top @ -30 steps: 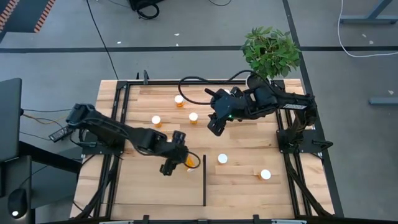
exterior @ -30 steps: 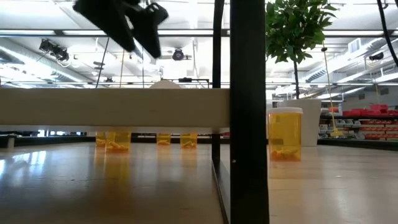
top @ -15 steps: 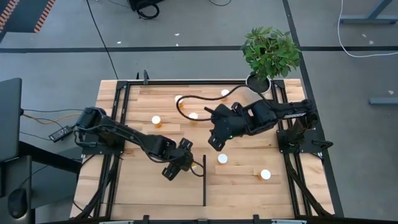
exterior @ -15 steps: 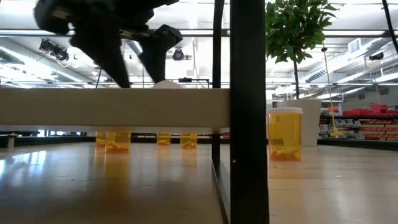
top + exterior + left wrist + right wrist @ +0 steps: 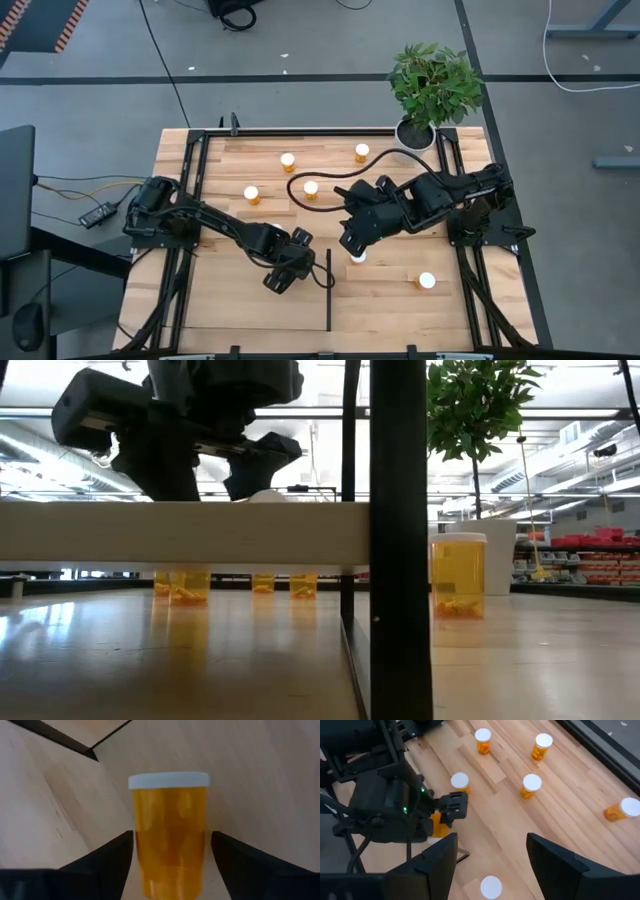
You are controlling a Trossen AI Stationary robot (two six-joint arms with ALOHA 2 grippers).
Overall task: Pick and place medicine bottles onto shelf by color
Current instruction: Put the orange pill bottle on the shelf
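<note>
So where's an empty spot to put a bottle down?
The board is bare nearest the camera, below the one bottle on it. It is crowded in the middle, where both arms meet, and by the four bottles at the far edge.

Plank table (image 5: 230, 300) carries the pale shelf (image 5: 400, 300), 6 visible bottles (image 5: 251, 194) and a plant pot (image 5: 412, 131).

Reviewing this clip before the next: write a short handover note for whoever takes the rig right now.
Left gripper: closing around a medicine bottle lying on its side, beside the shelf's black strip.
Right gripper: open, empty, above a white-capped bottle.
Shelf: only the left gripper's bottle is on it.
Left: four bottles on the far tabletop, at.
</note>
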